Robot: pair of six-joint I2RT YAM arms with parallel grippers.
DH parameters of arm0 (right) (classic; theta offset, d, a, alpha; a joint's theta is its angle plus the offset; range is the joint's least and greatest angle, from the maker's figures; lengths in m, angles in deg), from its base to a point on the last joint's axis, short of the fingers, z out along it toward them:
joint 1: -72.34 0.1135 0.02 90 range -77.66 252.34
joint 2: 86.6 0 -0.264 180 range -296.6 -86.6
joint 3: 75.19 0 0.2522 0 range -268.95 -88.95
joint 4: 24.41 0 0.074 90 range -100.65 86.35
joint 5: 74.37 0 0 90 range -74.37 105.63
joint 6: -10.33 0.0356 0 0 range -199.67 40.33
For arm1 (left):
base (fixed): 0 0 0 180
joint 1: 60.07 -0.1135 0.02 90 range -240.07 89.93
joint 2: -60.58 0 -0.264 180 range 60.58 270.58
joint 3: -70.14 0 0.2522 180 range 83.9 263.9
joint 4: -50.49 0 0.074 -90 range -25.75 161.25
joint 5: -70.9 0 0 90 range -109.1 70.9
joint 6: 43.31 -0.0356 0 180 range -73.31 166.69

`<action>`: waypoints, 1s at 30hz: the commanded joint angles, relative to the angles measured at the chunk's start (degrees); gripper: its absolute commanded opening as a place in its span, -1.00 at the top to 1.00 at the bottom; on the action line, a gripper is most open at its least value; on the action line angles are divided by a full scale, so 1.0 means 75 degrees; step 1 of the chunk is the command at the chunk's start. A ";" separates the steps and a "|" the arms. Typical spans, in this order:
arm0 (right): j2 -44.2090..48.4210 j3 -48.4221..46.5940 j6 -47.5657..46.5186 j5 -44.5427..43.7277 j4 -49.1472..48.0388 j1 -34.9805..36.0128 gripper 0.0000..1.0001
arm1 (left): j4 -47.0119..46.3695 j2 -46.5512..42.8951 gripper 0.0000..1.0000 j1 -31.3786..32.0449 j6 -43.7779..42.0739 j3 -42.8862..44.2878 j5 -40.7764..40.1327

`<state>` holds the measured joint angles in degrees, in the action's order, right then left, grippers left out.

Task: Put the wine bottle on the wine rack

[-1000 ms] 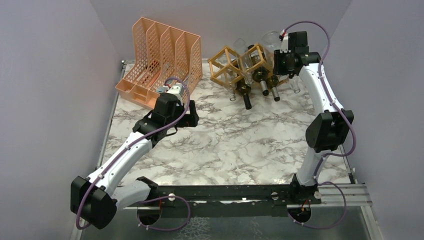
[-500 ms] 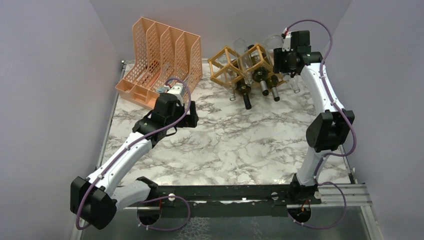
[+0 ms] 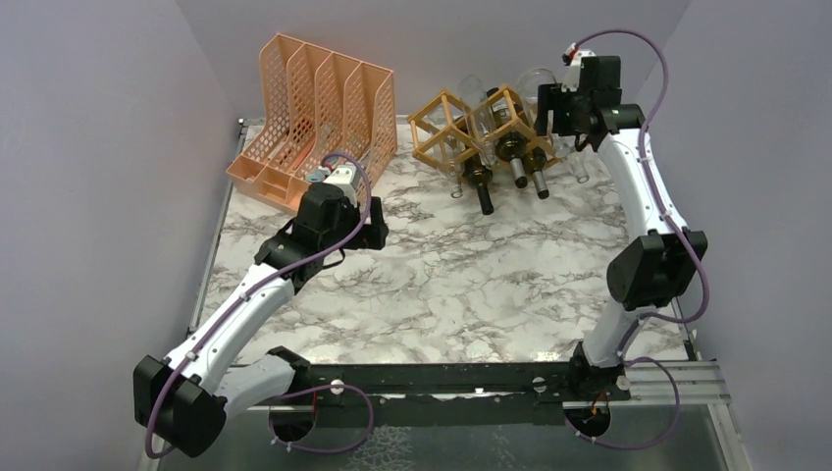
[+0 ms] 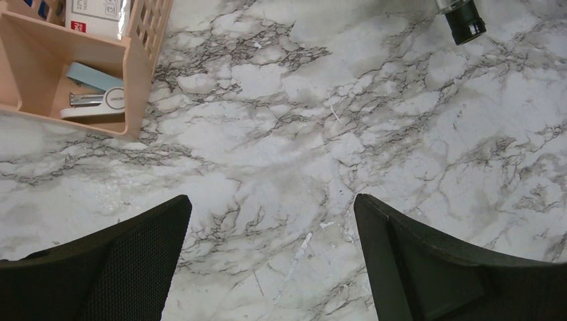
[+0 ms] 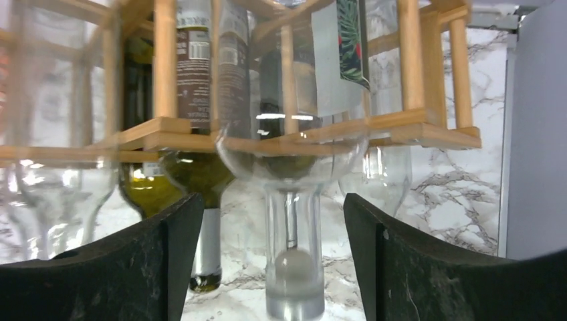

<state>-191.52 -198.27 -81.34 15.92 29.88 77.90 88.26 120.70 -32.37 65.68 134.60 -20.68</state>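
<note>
Right fingers (image 5: 414, 267) spread wide on either side of the neck of the clear wine bottle (image 5: 292, 267), with a gap showing on both sides. That bottle lies in the wooden wine rack (image 5: 408, 134), beside a dark green bottle (image 5: 194, 167). Left fingers (image 4: 120, 267) hang wide and empty over the marble surface (image 4: 301, 134), near the peach organiser (image 4: 40, 67).

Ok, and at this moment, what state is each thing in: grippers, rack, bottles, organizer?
Left gripper: open, empty, over the marble table.
Right gripper: open, at the rack, gripping nothing.
Wine rack: standing at the table's rear, holding bottles.
Clear bottle: lying in the rack, neck toward the right gripper, not gripped.
Dark bottles: lying in rack cells, capped.
File organizer: upright, stapler lying in its front tray.
</note>
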 commanded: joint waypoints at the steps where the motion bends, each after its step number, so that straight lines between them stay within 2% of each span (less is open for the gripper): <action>1: 0.1425 0.0497 0.0515 -0.0081 -0.0816 0.0041 -0.60 | -0.0333 -0.0434 -0.98 -0.0041 -0.0228 0.0326 -0.0285; 4: 0.2335 0.1467 0.1016 0.0020 -0.0969 0.0043 -0.60 | -0.0382 -0.0691 -0.98 -0.0048 -0.0377 0.0408 -0.0469; 10: 0.4834 0.4205 0.2332 0.1279 -0.1801 0.0043 -0.62 | -0.0367 -0.1315 -0.98 -0.0043 -0.0818 0.0643 -0.0957; 15: 0.6850 0.6109 0.3211 0.0624 -0.2148 0.0043 -0.65 | -0.0223 -0.1719 -0.98 -0.0037 -0.1146 0.1022 -0.1277; 23: 0.8209 0.6681 0.3554 -0.0520 -0.0002 0.0043 -0.65 | 0.0326 -0.2167 -0.98 -0.0047 -0.1488 0.1939 -0.1689; 30: 0.9686 0.6414 0.3334 -0.0927 0.0311 0.0043 -0.67 | 0.0820 -0.2531 -0.98 -0.0045 -0.1606 0.2491 -0.2066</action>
<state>-123.94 -147.80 -56.09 12.78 29.67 78.01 91.03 103.37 -32.37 55.12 150.38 -32.99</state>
